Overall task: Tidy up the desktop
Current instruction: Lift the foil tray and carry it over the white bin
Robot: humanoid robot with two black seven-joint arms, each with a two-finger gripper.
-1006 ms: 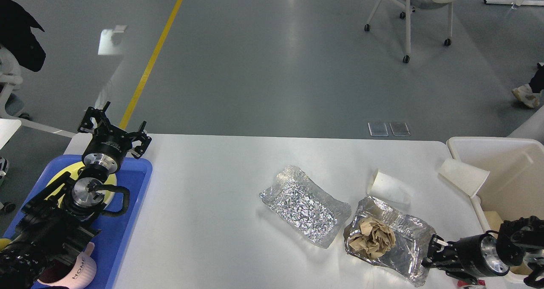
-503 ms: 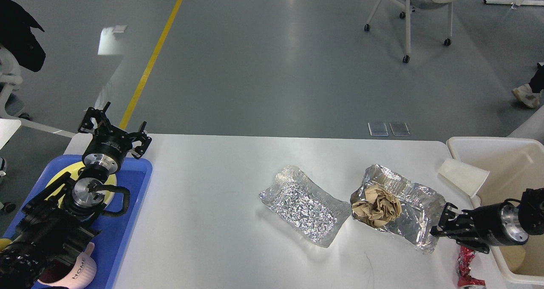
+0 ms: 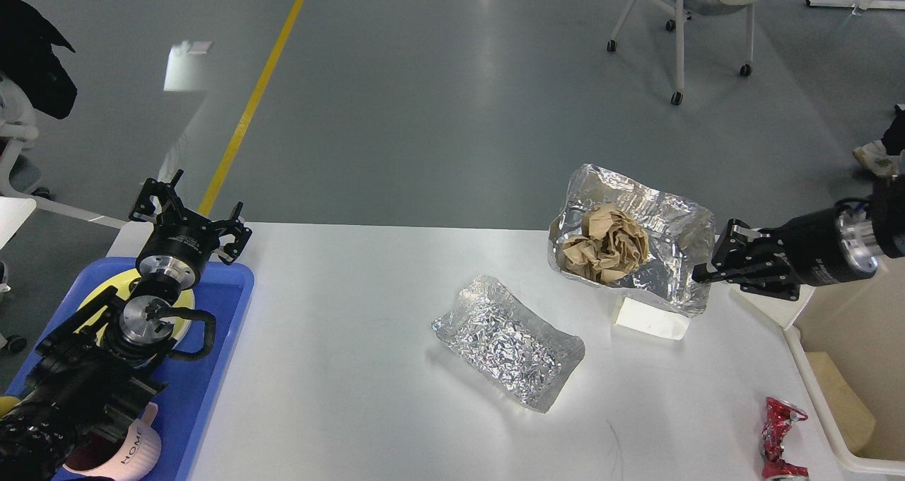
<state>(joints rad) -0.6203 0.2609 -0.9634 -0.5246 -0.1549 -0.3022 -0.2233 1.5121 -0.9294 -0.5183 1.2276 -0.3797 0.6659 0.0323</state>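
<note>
head view: right gripper (image 3: 702,274) pinches a foil tray (image 3: 664,233) holding crumpled brown paper (image 3: 605,244), left gripper (image 3: 189,211) spread empty.

The white desktop (image 3: 368,325) is lying flat, matte and smooth, with rounded corners, its far edge running straight and its near edge running out of view.

Left claw (image 3: 189,211) hovers spread; right claw (image 3: 707,269) is raised, clamped.

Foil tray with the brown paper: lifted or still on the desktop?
Lifted. The right tool grips the foil tray by its edge, above the desktop, brown paper still inside.
</note>
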